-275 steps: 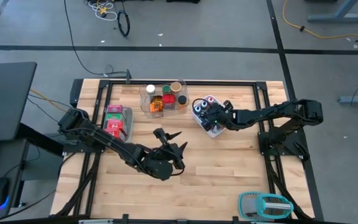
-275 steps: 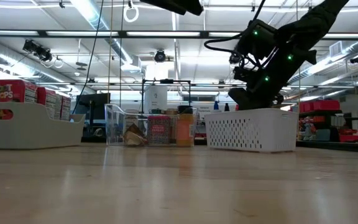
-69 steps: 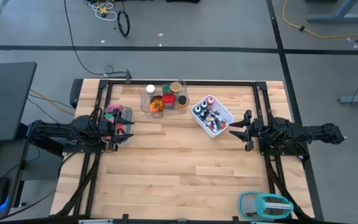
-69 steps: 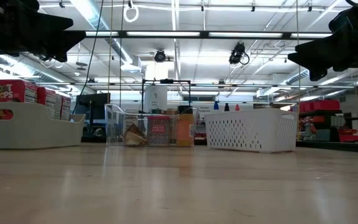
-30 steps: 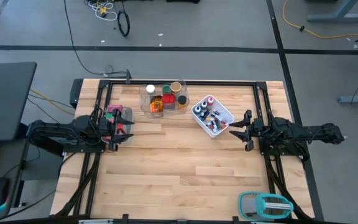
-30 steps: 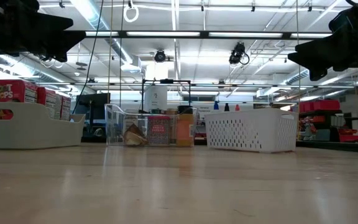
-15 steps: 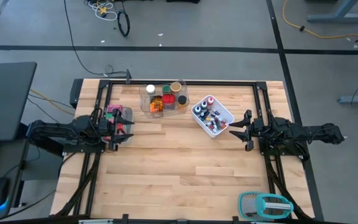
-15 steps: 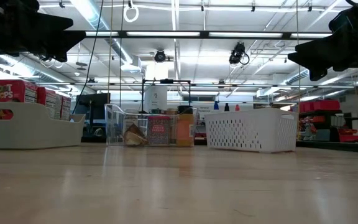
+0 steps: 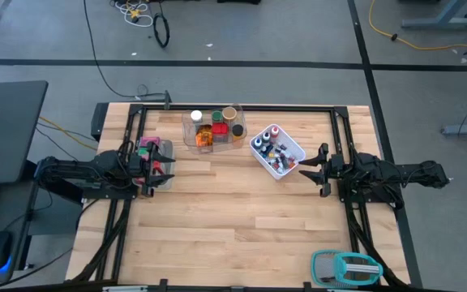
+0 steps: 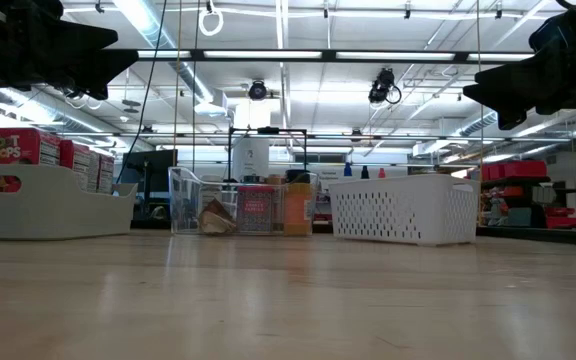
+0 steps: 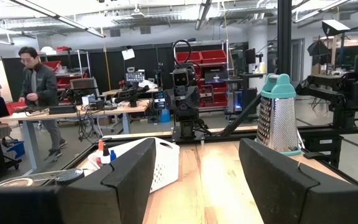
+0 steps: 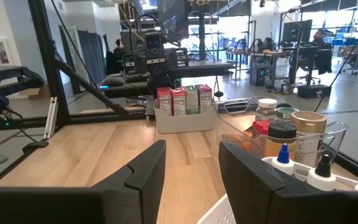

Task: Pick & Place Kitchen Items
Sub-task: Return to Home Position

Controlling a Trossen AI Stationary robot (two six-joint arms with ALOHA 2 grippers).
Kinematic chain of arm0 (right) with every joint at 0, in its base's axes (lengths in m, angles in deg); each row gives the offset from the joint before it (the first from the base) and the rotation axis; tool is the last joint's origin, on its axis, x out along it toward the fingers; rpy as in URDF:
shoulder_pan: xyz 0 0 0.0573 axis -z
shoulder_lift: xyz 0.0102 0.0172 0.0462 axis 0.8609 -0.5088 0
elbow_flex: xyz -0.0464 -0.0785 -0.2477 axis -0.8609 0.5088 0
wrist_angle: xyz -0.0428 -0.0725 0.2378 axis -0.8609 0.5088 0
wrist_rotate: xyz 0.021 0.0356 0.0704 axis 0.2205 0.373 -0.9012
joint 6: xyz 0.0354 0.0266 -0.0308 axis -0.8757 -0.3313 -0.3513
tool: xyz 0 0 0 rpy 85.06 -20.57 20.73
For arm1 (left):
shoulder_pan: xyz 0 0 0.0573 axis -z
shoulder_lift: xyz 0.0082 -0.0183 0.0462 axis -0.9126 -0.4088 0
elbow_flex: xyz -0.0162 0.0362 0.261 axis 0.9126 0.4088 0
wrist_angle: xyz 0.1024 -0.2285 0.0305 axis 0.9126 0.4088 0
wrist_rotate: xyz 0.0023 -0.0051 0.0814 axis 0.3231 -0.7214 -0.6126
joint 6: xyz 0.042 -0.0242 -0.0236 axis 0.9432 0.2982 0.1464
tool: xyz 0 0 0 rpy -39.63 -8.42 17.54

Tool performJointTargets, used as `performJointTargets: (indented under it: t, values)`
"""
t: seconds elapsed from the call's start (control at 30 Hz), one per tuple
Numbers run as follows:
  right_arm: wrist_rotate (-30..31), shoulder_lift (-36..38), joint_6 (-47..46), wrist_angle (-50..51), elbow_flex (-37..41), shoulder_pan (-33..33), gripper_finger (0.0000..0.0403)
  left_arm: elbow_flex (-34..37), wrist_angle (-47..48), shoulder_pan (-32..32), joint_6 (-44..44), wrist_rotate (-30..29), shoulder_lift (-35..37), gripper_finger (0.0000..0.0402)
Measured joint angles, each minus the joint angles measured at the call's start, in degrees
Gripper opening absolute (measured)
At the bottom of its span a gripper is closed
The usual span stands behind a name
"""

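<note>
Well, the table [image 9: 233,219] is mostly bare wood; nearly everything on it stands in the far half. The left arm [image 9: 79,172] lies folded low along the left edge. From above, the left gripper [image 11: 196,149] hangs over the bin, fingers spread, nothing between them. The right arm [image 9: 387,174] is folded the same way on the right edge. The right gripper [image 12: 191,152] points in over the table just beside the basket, its fingers likewise apart and empty.

The grey bin [image 10: 48,205] stands at the far left. The boxes [image 12: 185,99] are upright in a row inside it, red ones and a green one.

The white mesh basket [image 10: 403,210] sits right of centre, turned askew to the table's edges. The bottles [image 9: 270,150] are packed inside it, and their small caps poke above the rim in blue, black, red and white.

The clear tray [image 10: 243,205] is at the far edge, between bin and basket and near the basket's corner. The jars [image 9: 216,122] stand in it with white, green and black lids, and the orange packet [image 9: 203,138] is at its nearer side.

A teal-topped grater [image 9: 345,266] is alone at the near right corner, well apart from the rest.

Beyond the table, a person [image 11: 39,87] stands at a desk in the workshop.
</note>
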Motion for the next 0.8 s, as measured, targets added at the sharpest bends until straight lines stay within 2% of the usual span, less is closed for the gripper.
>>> performJointTargets:
  t: [0.8]
  values:
    - [-0.01, 0.00, 0.00, 0.01, 0.00, 0.01, 0.0160, 0.00, 0.08, 0.00, 0.01, 0.00, -0.64, 0.0242]
